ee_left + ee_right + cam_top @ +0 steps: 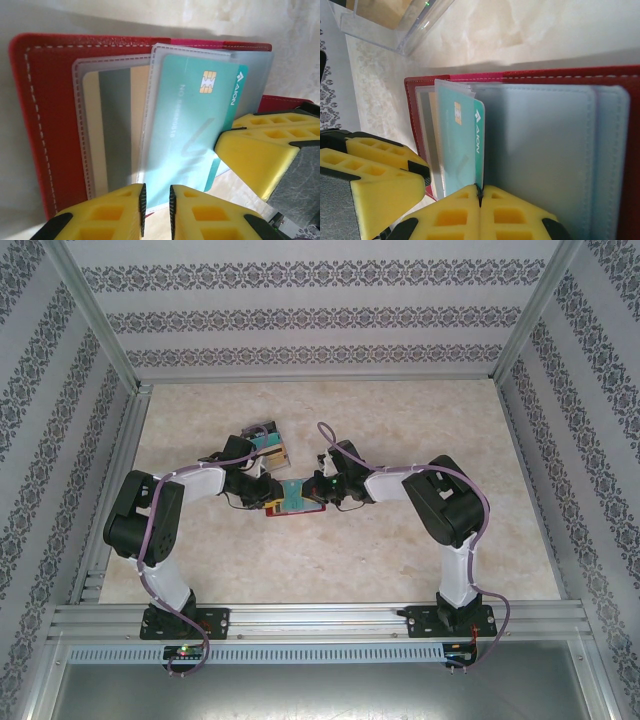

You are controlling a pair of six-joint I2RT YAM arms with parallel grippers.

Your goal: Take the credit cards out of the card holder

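Observation:
The red card holder [292, 498] lies open on the table between both arms, its grey-blue inner face [545, 145] up and its red cover [50, 100] flat. A teal credit card [190, 125] with a gold chip stands up from it in a clear sleeve. More cards [112, 130] lie in the sleeve behind. My right gripper [481, 192] is shut on the lower edge of the teal card [462, 145]; one of its fingers [255, 155] shows at that card's corner. My left gripper [156, 200] stands at the sleeve's lower edge, pads a narrow gap apart, gripping nothing.
A clear plastic tray [268, 443] holding a few cards stands just behind the card holder, and its corner [395, 25] shows at the upper left of the right wrist view. Patterned walls and metal posts ring the marble-look table [430, 430].

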